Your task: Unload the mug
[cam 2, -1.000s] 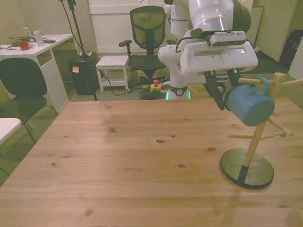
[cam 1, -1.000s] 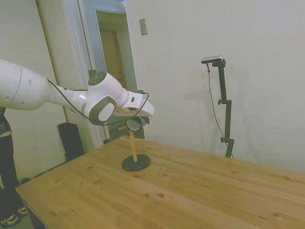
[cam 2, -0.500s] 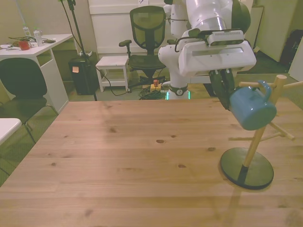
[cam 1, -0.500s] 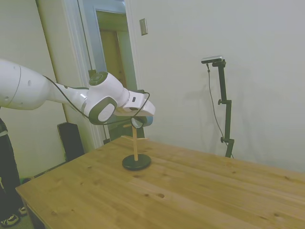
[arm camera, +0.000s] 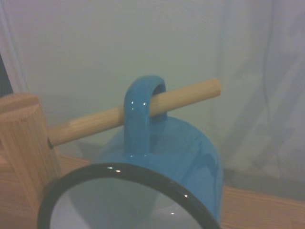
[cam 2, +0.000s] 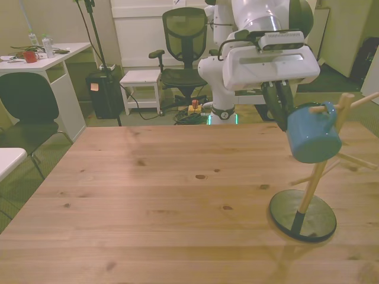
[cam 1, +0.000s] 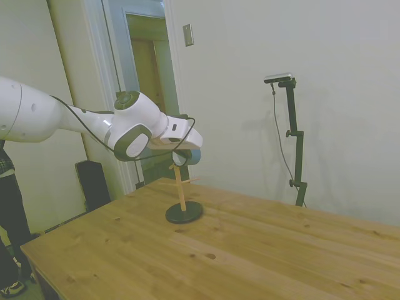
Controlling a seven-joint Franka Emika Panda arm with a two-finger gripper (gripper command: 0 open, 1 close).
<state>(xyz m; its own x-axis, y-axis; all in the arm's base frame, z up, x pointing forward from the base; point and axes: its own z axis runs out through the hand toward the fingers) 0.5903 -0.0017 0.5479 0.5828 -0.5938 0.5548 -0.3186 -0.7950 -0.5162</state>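
Pincer (cam 2: 278,100) clamped on the mug (cam 2: 312,133) has dragged the peg stand (cam 2: 303,214) askew (handle still hooked); unloading stalls.

- The white arm (cam 1: 37,119) reaches in roughly level, high over the surface (cam 1: 250,250), bending at a rounded grey-capped joint (cam 1: 134,140) before the wrist.
- The flat white wrist block (cam 2: 269,62) sits crosswise above the mug (cam 2: 312,133), with a small camera bar (cam 2: 282,40) on top of it.
- The gripper (cam 2: 277,102) points downward from the block, its dark fingers (cam 2: 273,106) close together at the mug's rim, on the side towards the front view's left.
- The fingers look closed on that rim (the contact itself is partly hidden by the mug's body).
- A thin black cable (cam 1: 87,131) loops along the forearm to the wrist.
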